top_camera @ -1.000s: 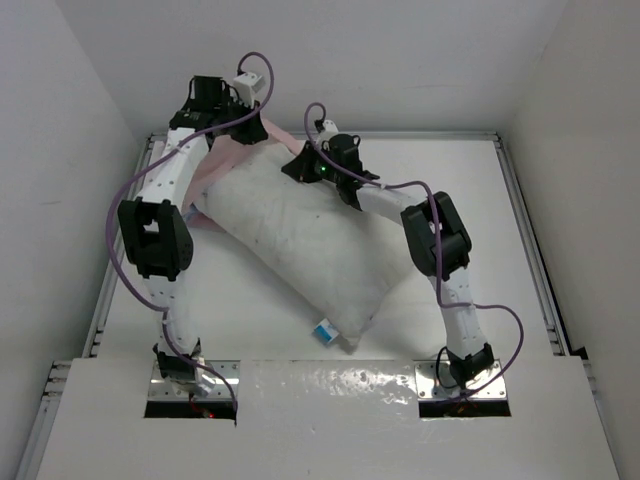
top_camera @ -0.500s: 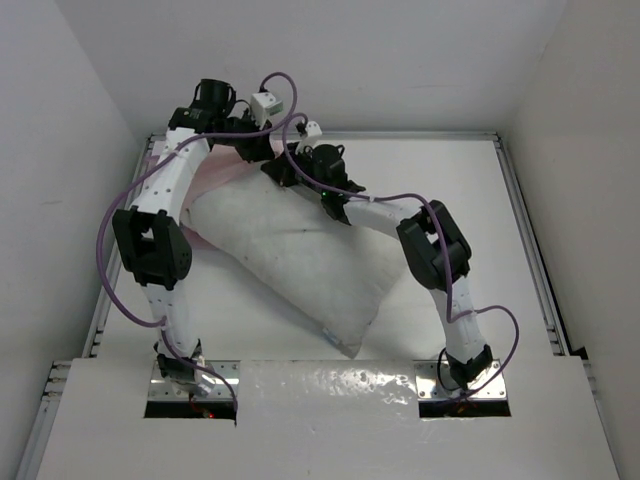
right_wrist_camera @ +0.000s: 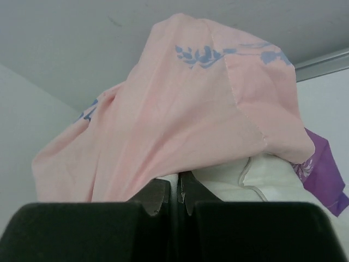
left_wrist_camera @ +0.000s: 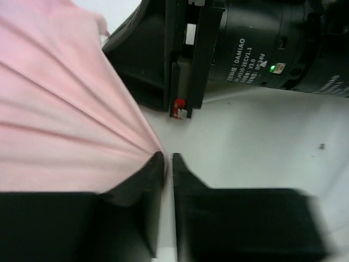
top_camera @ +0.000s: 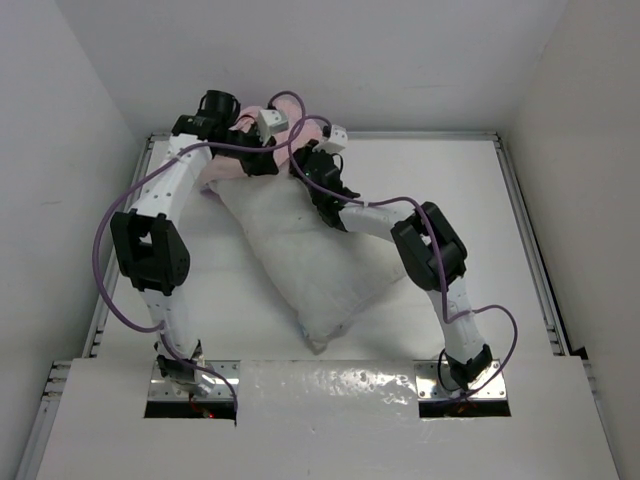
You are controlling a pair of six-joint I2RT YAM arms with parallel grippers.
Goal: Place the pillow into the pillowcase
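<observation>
Pillow (top_camera: 305, 260) lies slantwise on the white table (top_camera: 500, 220), its far end up at the back, where the two arms meet close together. The left gripper (left_wrist_camera: 168, 158) has its fingers pressed together on a gathered fold of the pale pink pillowcase (left_wrist_camera: 65, 109), and the cloth fans out from the tips in taut pleats. The right gripper (right_wrist_camera: 179, 188), just beside it, is pinched tight on the white pillow's cloth, under the pillowcase, which drapes over it like a hood with blue print and a purple corner showing. White pillow cloth sits just beneath that hood.
</observation>
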